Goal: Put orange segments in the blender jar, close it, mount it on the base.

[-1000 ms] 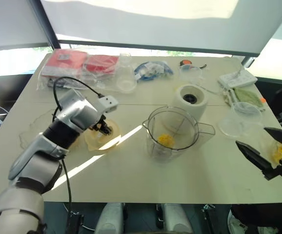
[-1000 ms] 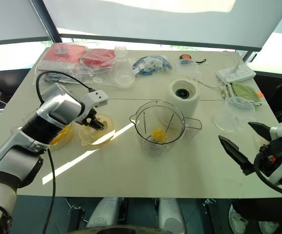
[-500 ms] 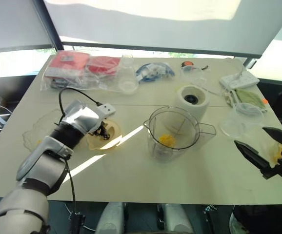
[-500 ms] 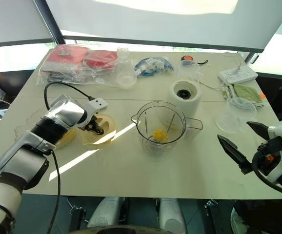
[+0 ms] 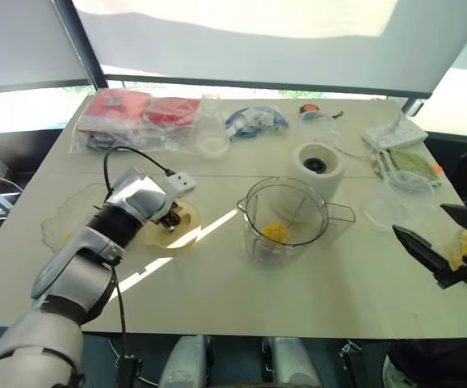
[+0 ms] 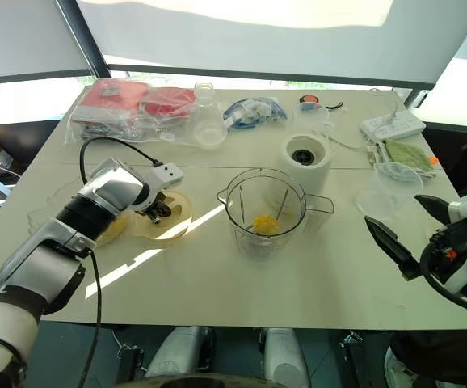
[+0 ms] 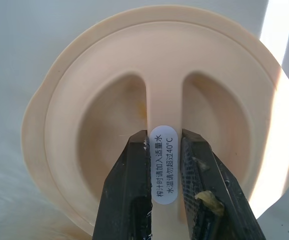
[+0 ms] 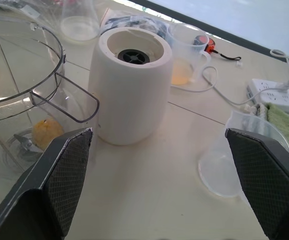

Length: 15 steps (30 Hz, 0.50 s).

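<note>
**Fruit in, lid grab underway**

Segments (image 5: 275,233) already in jar (image 5: 286,220), which stands open on table (image 5: 314,299), just in front of base (image 5: 315,167). Left gripper (image 7: 163,165) clamped on lid (image 7: 154,105) ridge, lid lying flat left of jar. Right gripper (image 8: 157,165) spread wide, empty. Left to do: lift lid, cap jar, mount on base.

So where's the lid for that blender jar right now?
The cream lid lies flat on the table, on the robot's left of the blender jar, and the left gripper is shut on the lid's centre ridge.
</note>
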Tool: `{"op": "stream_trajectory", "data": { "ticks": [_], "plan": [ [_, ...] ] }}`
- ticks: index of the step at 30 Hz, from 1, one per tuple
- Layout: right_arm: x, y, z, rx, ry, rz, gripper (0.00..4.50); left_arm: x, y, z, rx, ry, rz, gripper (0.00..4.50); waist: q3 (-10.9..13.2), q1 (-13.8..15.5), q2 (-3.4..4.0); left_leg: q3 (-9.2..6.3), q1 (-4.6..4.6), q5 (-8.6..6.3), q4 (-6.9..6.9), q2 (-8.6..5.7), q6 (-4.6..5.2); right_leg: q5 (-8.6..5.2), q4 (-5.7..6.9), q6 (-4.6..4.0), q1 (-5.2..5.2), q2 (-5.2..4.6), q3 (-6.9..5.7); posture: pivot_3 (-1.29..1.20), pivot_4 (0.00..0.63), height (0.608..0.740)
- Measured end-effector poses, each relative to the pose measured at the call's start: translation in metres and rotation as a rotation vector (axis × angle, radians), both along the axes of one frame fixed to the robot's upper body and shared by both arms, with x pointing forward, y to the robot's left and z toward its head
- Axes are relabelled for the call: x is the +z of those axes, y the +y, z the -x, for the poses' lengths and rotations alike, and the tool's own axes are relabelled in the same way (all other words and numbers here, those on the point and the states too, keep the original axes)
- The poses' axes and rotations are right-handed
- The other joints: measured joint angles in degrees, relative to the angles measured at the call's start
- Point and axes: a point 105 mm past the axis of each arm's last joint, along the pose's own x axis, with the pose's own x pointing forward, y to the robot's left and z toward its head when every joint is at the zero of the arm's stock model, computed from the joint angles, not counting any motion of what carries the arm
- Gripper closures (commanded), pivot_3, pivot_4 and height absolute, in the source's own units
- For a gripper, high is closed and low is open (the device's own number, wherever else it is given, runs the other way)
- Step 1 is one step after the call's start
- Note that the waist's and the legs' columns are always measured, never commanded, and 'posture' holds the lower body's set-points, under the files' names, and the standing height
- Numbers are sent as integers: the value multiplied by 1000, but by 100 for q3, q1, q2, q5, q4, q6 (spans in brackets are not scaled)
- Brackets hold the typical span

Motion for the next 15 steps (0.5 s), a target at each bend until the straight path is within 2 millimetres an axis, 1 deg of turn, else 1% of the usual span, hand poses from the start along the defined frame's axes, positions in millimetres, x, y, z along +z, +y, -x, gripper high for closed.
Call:
{"op": "stream_trajectory", "data": {
  "ticks": [2,3,5,6,7,8,9,11,12,13,14,15],
  "plan": [
    [-1,0,0,2,1,-1,0,2,-3,-3,-10,-26,4,4267,1,11,-2,0,-8,0,1,-1,0,0,0,1,-9,-2,0,0,150,740],
    [-2,0,-1,1,4,-1,0,6,-7,-7,-61,-69,4,4267,5,13,-8,-1,-13,0,1,-1,0,0,-1,1,-14,-3,0,0,150,740],
    [-4,0,-1,-1,11,-2,0,23,-19,-17,-172,-172,15,4267,15,17,-25,0,-21,0,1,-1,0,1,-1,1,-23,-4,0,0,150,740],
    [-5,0,-2,-3,10,-4,0,39,-27,-24,-220,-231,33,4267,21,17,-36,0,-24,1,1,-1,-1,1,-1,0,-26,-4,0,0,150,740],
    [-6,1,-2,-5,6,-10,0,65,-35,-33,-266,-313,61,4267,35,19,-59,-2,-33,1,3,-1,-2,2,0,-1,-34,-3,-1,0,150,740],
    [-6,1,-3,-5,3,-12,0,88,-41,-39,-298,-382,84,4267,37,13,-63,1,-33,1,3,-1,-2,2,-1,-1,-36,-3,-1,0,150,740],
    [-7,1,-4,-8,-1,-16,0,118,-47,-45,-344,-462,114,4267,37,9,-63,4,-34,1,3,-1,-2,2,-3,0,-37,-4,0,0,150,740],
    [-7,-1,-4,-16,-7,-12,0,177,-58,-49,-439,-619,162,4267,37,-5,-62,10,-34,0,2,-3,0,2,-6,2,-38,-5,0,0,150,740],
    [-8,-4,-5,-24,-8,-7,0,206,-64,-48,-495,-694,186,4267,37,-10,-62,13,-33,-2,0,-4,3,2,-6,3,-38,-5,0,0,150,740],
    [-9,-5,-5,-27,-5,-6,0,229,-68,-45,-541,-750,203,4267,34,-14,-57,16,-30,-4,-3,-11,7,2,-7,5,-38,-5,0,0,150,740],
    [-10,-6,-5,-30,-4,-6,0,245,-72,-41,-584,-780,233,4267,32,-12,-53,18,-27,-7,-5,-17,11,0,-5,8,-37,-5,0,0,150,740],
    [-11,-7,-6,-35,-5,-8,0,256,-76,-37,-627,-788,270,4267,31,-7,-52,18,-25,-7,-8,-19,13,-1,-4,9,-37,-4,-1,0,150,740]
  ]
}}
